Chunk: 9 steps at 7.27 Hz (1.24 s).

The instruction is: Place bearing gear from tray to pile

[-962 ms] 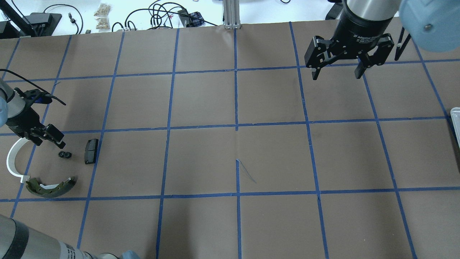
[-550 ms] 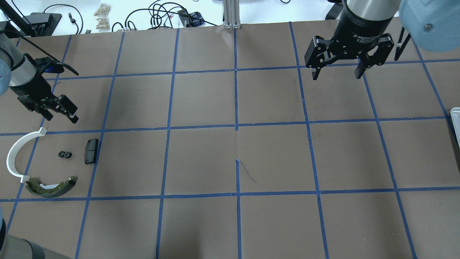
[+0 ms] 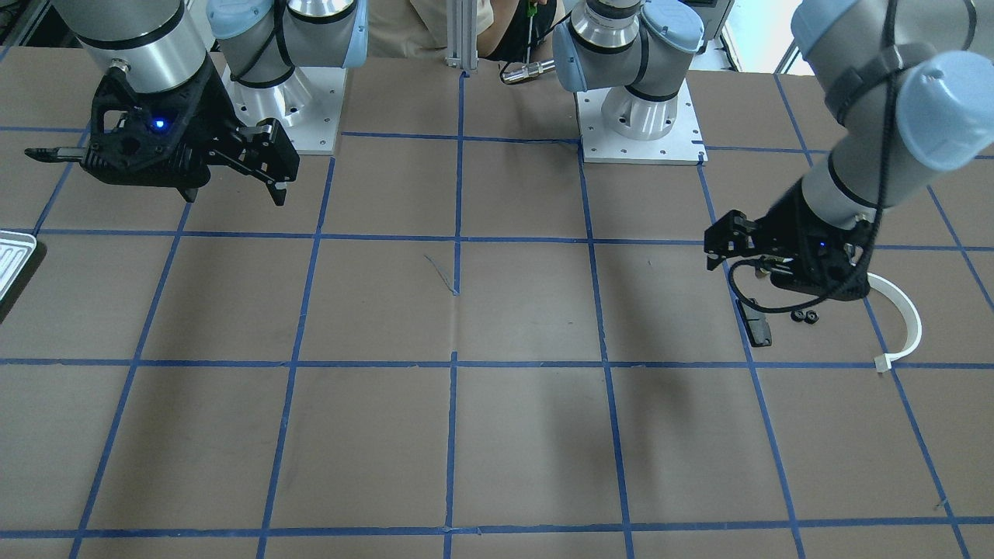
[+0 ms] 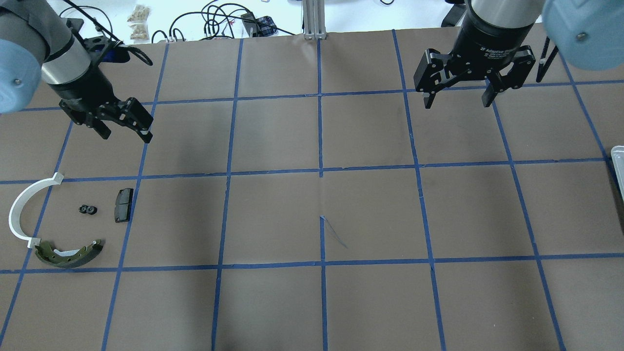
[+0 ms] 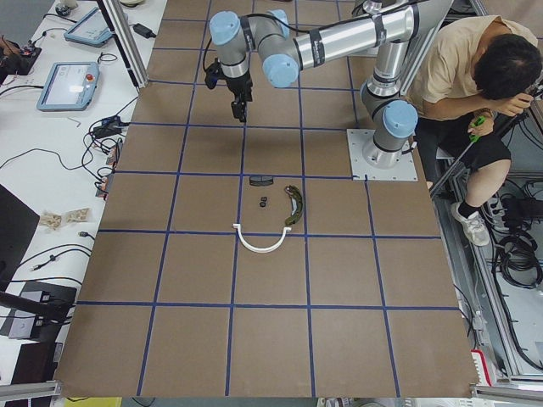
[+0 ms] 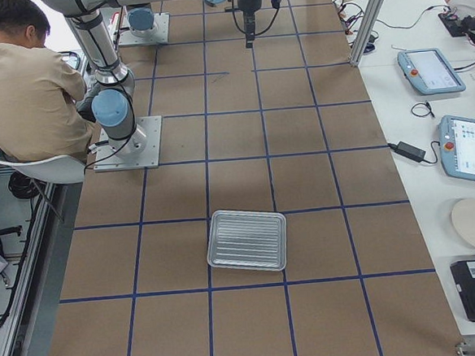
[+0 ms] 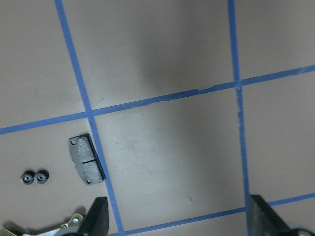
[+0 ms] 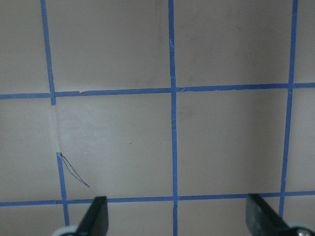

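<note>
The bearing gear [image 4: 88, 209], a small dark double gear, lies on the table among the pile, between the white arc [image 4: 22, 214] and the dark grey pad [image 4: 123, 204]. The olive brake shoe [image 4: 70, 253] lies just in front of them. The gear [image 7: 34, 176] and the pad [image 7: 86, 159] also show in the left wrist view. My left gripper [image 4: 124, 134] is open and empty, raised beyond the pile. My right gripper [image 4: 457, 104] is open and empty, high over the far right. The ribbed tray [image 6: 247, 240] looks empty; only its corner [image 4: 618, 165] shows in the overhead view.
The table is brown paper with a blue tape grid. Cables and small bags lie beyond its far edge [image 4: 195, 24]. A seated person [image 5: 484, 76] is behind the robot bases. Tablets [image 6: 431, 70] rest on a side bench.
My left gripper has risen from beside the gear and moved away toward the far side and a little right. The gear stays on the table. The right arm has not moved.
</note>
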Tool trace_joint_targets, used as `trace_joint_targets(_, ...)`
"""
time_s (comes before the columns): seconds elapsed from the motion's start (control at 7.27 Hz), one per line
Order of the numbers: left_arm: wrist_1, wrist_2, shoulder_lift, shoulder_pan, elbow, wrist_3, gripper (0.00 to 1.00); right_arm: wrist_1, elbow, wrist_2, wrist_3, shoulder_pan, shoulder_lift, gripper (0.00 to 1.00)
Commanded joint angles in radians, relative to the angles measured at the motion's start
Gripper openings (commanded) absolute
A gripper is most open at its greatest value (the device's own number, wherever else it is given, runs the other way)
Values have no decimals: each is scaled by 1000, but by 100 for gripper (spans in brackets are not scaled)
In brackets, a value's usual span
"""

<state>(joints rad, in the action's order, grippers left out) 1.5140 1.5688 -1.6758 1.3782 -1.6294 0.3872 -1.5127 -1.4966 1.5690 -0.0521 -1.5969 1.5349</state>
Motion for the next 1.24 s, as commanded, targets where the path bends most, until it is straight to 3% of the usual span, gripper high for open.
trace_joint_targets(0.0,58,-3,69,106,-3,-47,100,0,-1,-1,1,2,1,100)
trace_joint_targets(0.69,120,-18,218,125,-89,-221,100,2,1,11,3,2,1,100)
trace_joint_targets(1.1,101,-13,240,176,-98,-297,100,-1,-1,5,3,0,1,100)
